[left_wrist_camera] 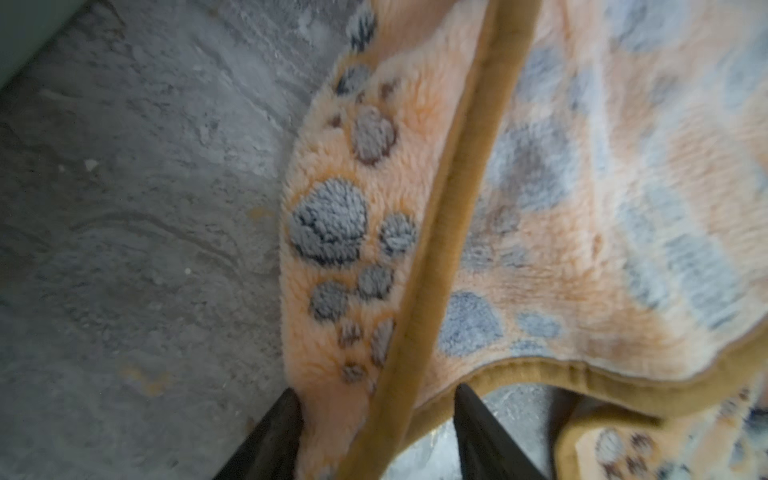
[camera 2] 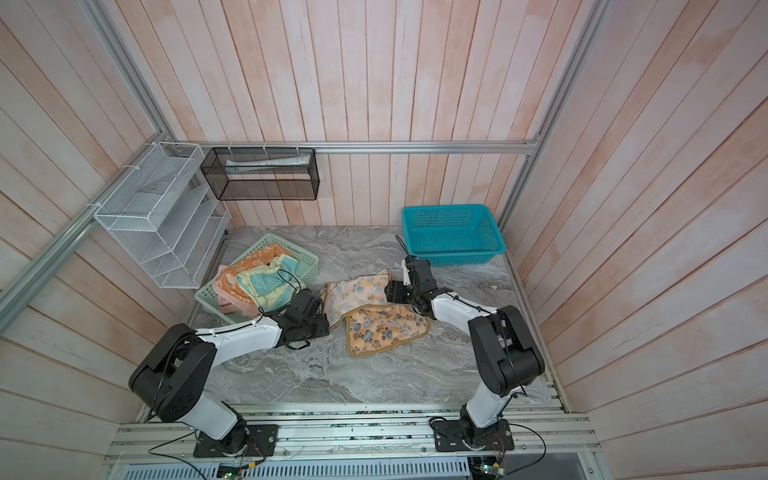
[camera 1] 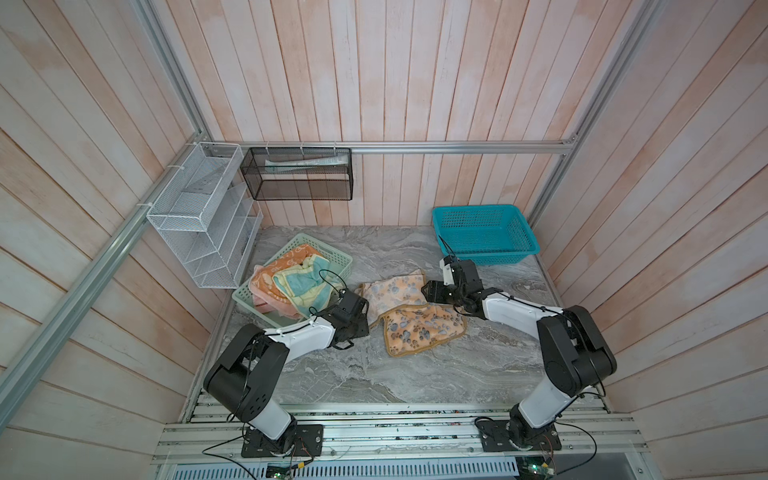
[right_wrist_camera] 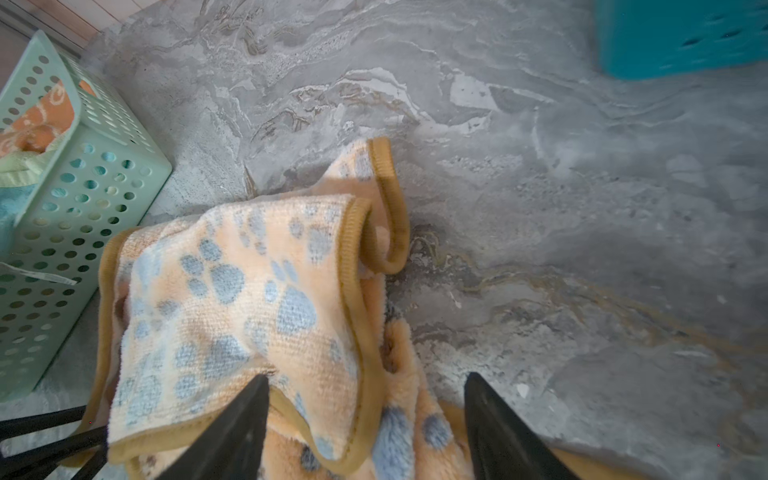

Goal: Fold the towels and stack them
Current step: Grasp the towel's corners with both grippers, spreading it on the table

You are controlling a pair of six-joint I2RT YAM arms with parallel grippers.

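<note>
We see bare bench [camera 1: 374,374] in front of the paw-print towel [camera 1: 419,328]. On the left the mint-green basket [camera 1: 334,259] (heaped above its rim with cloths [camera 1: 286,282]) stands near the towel, and the left arm [camera 1: 299,336] fills that lane. The teal basket [camera 1: 484,210] blocks the back right corner, the right arm [camera 1: 511,309] just before it; between the baskets the bench behind the towel lies bare.

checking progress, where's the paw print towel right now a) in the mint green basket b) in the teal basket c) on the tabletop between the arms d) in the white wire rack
c: the paw-print towel lies crumpled on the grey table, outside the mint-green basket and the teal basket.
</note>
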